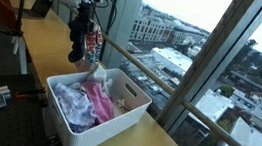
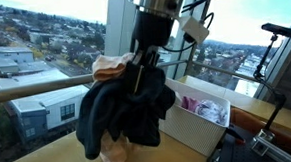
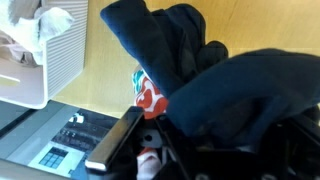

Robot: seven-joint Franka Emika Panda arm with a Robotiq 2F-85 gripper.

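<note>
Above table (image 1: pixel 43 50), garments (image 1: pixel 80 43) hang from gripper (image 1: pixel 81 19), beside bin (image 1: pixel 117 122); more clothes (image 1: pixel 85 104) lie in bin.

One end effector (image 2: pixel 141 75) fingertip buried under dark navy fabric garment (image 2: pixel 127 114). Wrist view: garment cut off right, white plastic basket (image 3: pixel 48 62) cut off left, red-white patterned cloth (image 3: pixel 150 98) mostly covered.

Dark garment (image 2: pixel 127 117): soft matt cloth. Bin (image 1: pixel 115 121): ribbed white plastic. Table (image 1: pixel 53 48): smooth wood-look top.

Dark navy garment (image 2: pixel 127 112), red-and-white patterned cloth (image 3: pixel 150 97), white bin (image 1: pixel 115 123), pink clothes (image 1: pixel 99 101), tan tabletop (image 1: pixel 44 44)
</note>
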